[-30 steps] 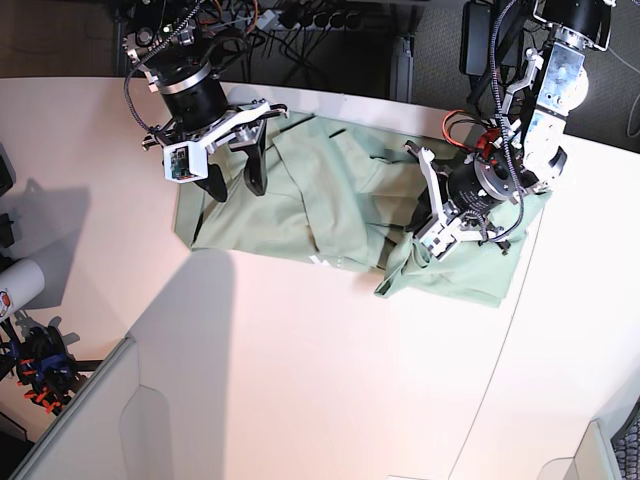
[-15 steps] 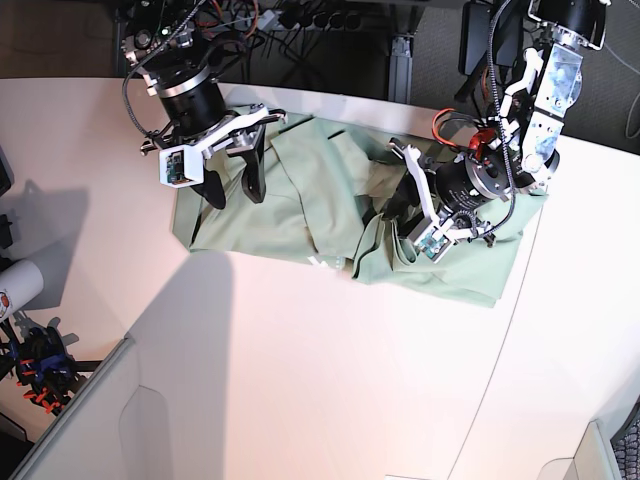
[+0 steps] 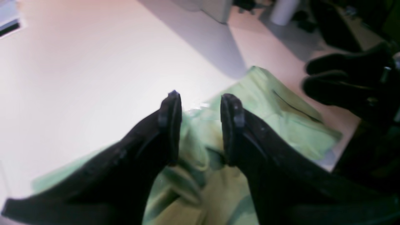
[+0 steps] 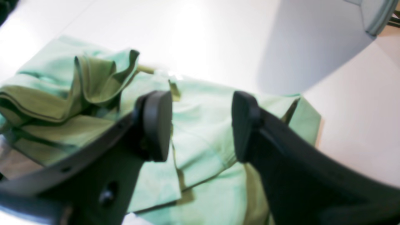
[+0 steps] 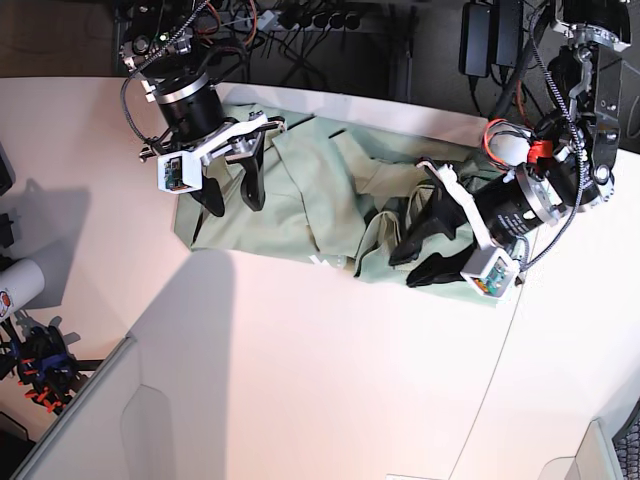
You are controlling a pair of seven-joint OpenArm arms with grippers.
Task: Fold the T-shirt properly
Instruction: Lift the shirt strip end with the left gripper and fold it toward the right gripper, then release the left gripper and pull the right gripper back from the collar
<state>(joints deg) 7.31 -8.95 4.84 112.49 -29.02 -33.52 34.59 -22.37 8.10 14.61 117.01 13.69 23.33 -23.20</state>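
A: Where does the T-shirt (image 5: 330,200) lie? B: Crumpled on the table (image 5: 300,380), along its far edge in the base view; cables (image 5: 300,15) run behind that edge. A: And the arms? B: The right gripper (image 5: 228,195) hangs over the shirt's left end in that view; the left gripper (image 5: 412,265) sits over its right end, near the front hem, with a bunched fold just to its left. A: Anything else? B: A partition panel (image 5: 90,420) stands at the near left corner; a cylinder (image 5: 15,285) lies beside it, at the left edge.
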